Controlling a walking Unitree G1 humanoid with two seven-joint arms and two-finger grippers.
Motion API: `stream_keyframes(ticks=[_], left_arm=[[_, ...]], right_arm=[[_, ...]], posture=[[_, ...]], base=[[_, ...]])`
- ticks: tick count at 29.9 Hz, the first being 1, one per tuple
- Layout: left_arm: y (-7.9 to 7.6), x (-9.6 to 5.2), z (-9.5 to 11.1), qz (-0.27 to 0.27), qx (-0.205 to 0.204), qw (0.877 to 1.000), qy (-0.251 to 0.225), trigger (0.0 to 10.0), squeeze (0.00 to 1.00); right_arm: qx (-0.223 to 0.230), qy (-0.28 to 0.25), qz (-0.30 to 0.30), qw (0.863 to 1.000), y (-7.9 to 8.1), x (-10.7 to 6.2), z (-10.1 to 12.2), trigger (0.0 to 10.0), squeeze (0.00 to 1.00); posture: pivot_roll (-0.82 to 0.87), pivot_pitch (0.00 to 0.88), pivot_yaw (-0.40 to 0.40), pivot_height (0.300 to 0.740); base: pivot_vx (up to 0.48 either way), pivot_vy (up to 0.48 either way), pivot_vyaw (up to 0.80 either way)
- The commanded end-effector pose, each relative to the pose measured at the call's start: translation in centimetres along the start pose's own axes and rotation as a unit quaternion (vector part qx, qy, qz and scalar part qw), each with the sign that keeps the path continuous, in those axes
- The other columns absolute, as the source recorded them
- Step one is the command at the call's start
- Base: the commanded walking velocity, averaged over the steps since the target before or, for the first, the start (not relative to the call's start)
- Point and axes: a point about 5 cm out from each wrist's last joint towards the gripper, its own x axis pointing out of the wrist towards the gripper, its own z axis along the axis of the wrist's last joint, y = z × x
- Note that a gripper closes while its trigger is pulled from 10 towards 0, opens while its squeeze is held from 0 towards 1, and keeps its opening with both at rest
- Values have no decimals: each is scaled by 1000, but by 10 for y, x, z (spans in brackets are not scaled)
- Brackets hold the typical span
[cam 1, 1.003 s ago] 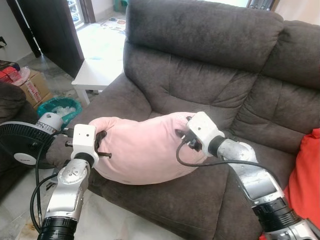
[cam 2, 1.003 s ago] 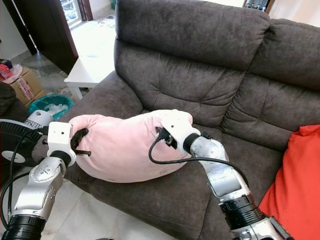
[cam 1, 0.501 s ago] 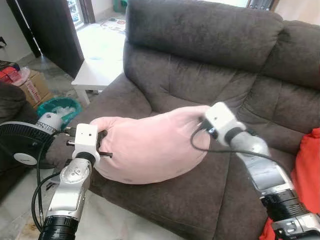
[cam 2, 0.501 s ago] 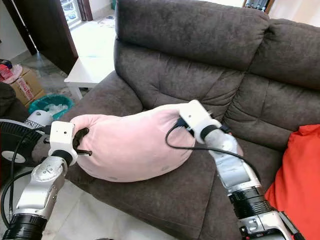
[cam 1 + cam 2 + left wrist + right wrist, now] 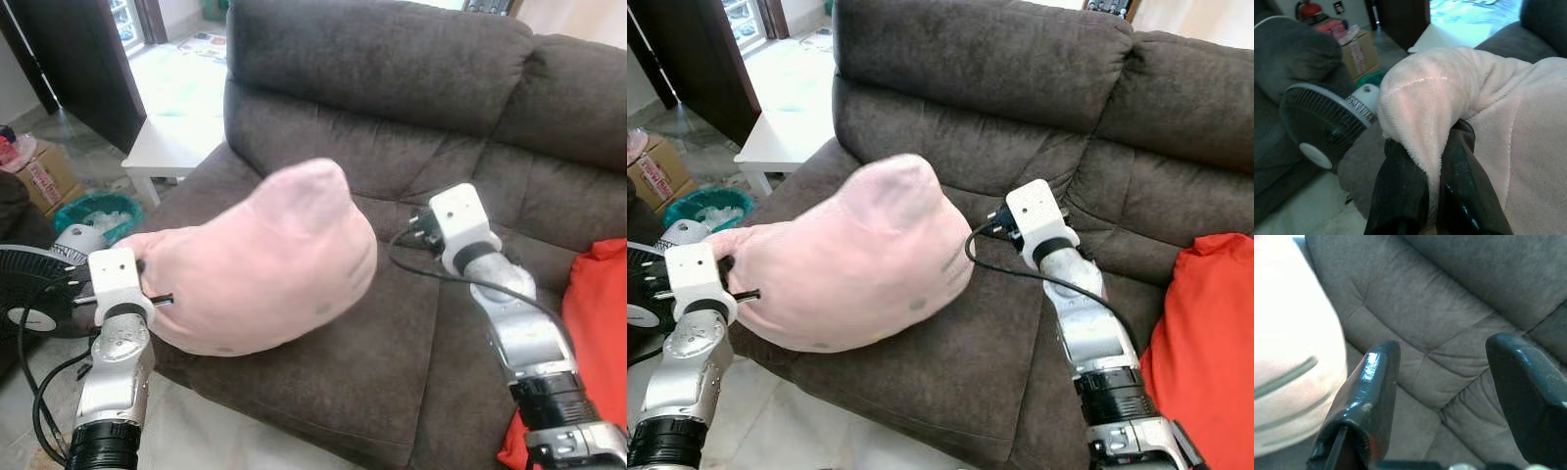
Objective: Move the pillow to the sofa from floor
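Plump pink pillow (image 5: 257, 264) humped on brown sofa (image 5: 392, 117) seat

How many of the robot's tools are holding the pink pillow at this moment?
1. The left tool pinches a corner of the pink pillow at the sofa's left end. The right tool is open, apart from the pillow.

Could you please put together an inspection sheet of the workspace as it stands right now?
Surface: dark brown sofa; the seat carries the pillow.
Job's things: pink pillow lies on the seat's front left, one end overhanging the edge.
Clutter: red cushion at the sofa's right end.
Grippers: left pincer shut on a pillow corner; right pincer open, beside the pillow and apart from it, facing the backrest.
Cables: black cable loops from the right wrist; more hang by the left arm.
Surroundings: black fan, white side table, teal bin, cardboard box, tiled floor.
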Motion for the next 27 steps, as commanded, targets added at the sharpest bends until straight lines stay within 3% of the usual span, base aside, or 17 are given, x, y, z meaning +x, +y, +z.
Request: stream_keyframes(ticks=[1, 2, 4, 8, 10, 13, 16, 20, 21, 24, 26, 27], left_arm=[[14, 2, 15, 52, -17, 998, -39, 10000, 0], [14, 2, 15, 52, -17, 998, -39, 10000, 0], [-1, 1, 7, 23, -40, 999, -14, 10000, 0], [-30, -4, 10, -83, -56, 995, -24, 10000, 0], [-43, -7, 13, -135, -48, 989, -32, 10000, 0], [-63, -13, 13, -236, -5, 971, -41, 10000, 0], [-66, -11, 13, -256, -5, 966, -34, 10000, 0], [-59, -3, 15, -236, -8, 971, -42, 10000, 0], [-45, 6, 15, -191, -9, 981, -43, 10000, 0], [-26, 15, 13, -124, -2, 992, -34, 10000, 0], [1, 22, 10, -33, -31, 999, -16, 10000, 0], [1, 22, 10, -33, -31, 999, -16, 10000, 0]], right_arm=[[18, -2, -7, 1000, -1, -3, -2, 10000, 0], [18, -2, -7, 1000, -1, -3, -2, 10000, 0], [72, 9, -23, 997, 0, -6, -15, 10000, 0], [80, 76, -47, 993, 0, -14, -56, 10000, 0], [97, 109, -52, 988, 2, -19, -78, 10000, 0], [101, 170, -52, 979, 13, -34, -117, 10000, 0], [109, 225, -46, 967, 28, -52, -152, 10000, 0], [114, 254, -43, 959, 38, -66, -174, 10000, 0], [122, 284, -42, 950, 45, -79, -189, 10000, 0], [140, 312, -37, 939, 54, -91, -203, 10000, 0], [127, 333, -24, 934, 62, -104, -214, 10000, 0], [127, 333, -24, 934, 62, -104, -214, 10000, 0]], posture=[[131, 86, -53, 740], [131, 86, -53, 740], [127, 85, -56, 740], [122, 86, -56, 740], [121, 87, -57, 740], [124, 89, -56, 740], [123, 91, -54, 740], [120, 93, -53, 740], [118, 94, -49, 740], [117, 96, -49, 740], [119, 97, -49, 740], [119, 97, -49, 740]], base=[[0, 0, 0], [0, 0, 0], [0, 0, 0], [0, 0, 0], [0, 0, 0], [0, 0, 0], [0, 0, 0], [0, 0, 0], [0, 0, 0], [0, 0, 0], [0, 0, 0], [0, 0, 0]])
